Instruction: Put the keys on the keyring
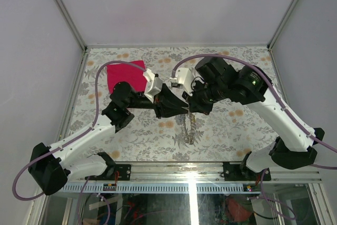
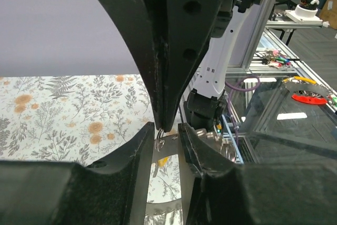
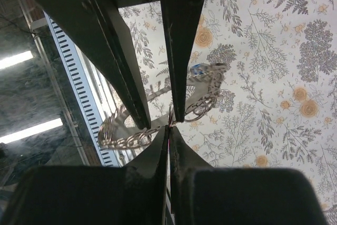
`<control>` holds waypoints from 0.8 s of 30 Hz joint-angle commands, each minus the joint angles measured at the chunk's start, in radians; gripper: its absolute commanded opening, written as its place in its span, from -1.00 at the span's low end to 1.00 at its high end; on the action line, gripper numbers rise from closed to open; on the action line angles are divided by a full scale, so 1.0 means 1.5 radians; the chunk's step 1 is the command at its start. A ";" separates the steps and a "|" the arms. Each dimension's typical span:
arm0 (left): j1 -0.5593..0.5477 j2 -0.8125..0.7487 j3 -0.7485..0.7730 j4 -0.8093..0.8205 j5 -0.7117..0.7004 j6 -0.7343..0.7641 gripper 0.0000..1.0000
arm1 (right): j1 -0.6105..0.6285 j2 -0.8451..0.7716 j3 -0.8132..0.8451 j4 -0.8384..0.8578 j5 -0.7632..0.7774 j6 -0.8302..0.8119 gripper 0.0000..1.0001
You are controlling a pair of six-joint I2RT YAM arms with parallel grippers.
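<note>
My two grippers meet above the middle of the table. My right gripper [image 3: 168,126] is shut, and the shiny keyring loop [image 3: 208,101] with its tiny blue piece [image 3: 197,68] passes through its tips. A thin red sliver shows between its fingers. The loop hangs below the tips in the top view [image 1: 189,129]. In the left wrist view the right gripper [image 2: 160,125] holds small silvery ring coils [image 2: 159,136], and a yellow-orange key head [image 2: 162,161] hangs under them. My left gripper [image 2: 166,129] is open, with one finger on each side of the right gripper's tips.
A pink-red cloth [image 1: 126,75] lies at the back left on the flower-print table cover [image 1: 237,130]. A metal rail [image 1: 184,175] runs along the near edge, with glass below it. Pale walls close in the left, right and far sides.
</note>
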 commanded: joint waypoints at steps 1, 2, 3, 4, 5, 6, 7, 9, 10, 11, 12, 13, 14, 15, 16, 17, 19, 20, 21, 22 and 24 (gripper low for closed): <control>-0.010 0.005 0.023 -0.044 0.008 0.055 -0.50 | 0.011 0.002 0.034 -0.007 0.013 0.008 -1.00; -0.011 0.006 0.024 -0.048 0.008 0.058 -0.50 | 0.012 0.002 0.033 -0.007 0.013 0.008 -1.00; -0.011 0.007 0.025 -0.055 0.007 0.061 -0.50 | 0.013 0.001 0.033 -0.006 0.014 0.009 -1.00; -0.011 0.007 0.025 -0.059 0.006 0.063 -0.51 | 0.013 0.000 0.034 -0.007 0.014 0.008 -1.00; -0.012 0.008 0.026 -0.062 0.005 0.065 -0.51 | 0.014 0.000 0.034 -0.007 0.014 0.008 -1.00; -0.012 0.008 0.027 -0.064 0.006 0.067 -0.52 | 0.015 -0.001 0.033 -0.006 0.014 0.008 -1.00; -0.012 0.010 0.028 -0.068 0.008 0.069 -0.54 | 0.015 -0.002 0.032 -0.005 0.013 0.008 -1.00; -0.013 0.013 0.032 -0.075 0.010 0.073 -0.59 | 0.015 -0.003 0.031 -0.001 0.012 0.009 -1.00; -0.014 0.014 0.035 -0.080 0.011 0.075 -0.61 | 0.015 -0.004 0.031 0.001 0.012 0.008 -1.00; -0.015 0.015 0.037 -0.084 0.011 0.078 -0.62 | 0.016 -0.004 0.029 0.003 0.011 0.008 -1.00; -0.016 0.016 0.039 -0.087 0.011 0.080 -0.62 | 0.015 -0.005 0.028 0.005 0.010 0.008 -1.00; -0.017 0.018 0.040 -0.089 0.012 0.081 -0.62 | 0.016 -0.005 0.026 0.006 0.010 0.007 -1.00; -0.018 0.018 0.042 -0.091 0.013 0.082 -0.61 | 0.017 -0.005 0.025 0.008 0.009 0.006 -1.00; -0.018 0.018 0.043 -0.093 0.013 0.084 -0.62 | 0.016 -0.005 0.021 0.010 0.009 0.006 -1.00; -0.019 0.018 0.044 -0.095 0.012 0.085 -0.62 | 0.017 -0.005 0.020 0.012 0.008 0.006 -1.00; -0.019 0.018 0.045 -0.096 0.012 0.086 -0.62 | 0.016 -0.005 0.018 0.014 0.008 0.006 -1.00; -0.021 0.020 0.048 -0.099 0.013 0.089 -0.65 | 0.016 -0.007 0.015 0.020 0.009 0.005 -1.00; -0.022 0.022 0.049 -0.102 0.013 0.090 -0.69 | 0.016 -0.008 0.013 0.022 0.009 0.006 -1.00; -0.023 0.023 0.051 -0.105 0.014 0.092 -0.74 | 0.016 -0.008 0.012 0.024 0.008 0.006 -1.00; -0.024 0.024 0.052 -0.110 0.015 0.096 -0.81 | 0.016 -0.009 0.012 0.025 0.008 0.006 -1.00; -0.025 0.027 0.056 -0.121 0.017 0.102 -0.98 | 0.017 -0.012 0.009 0.028 0.009 0.007 -1.00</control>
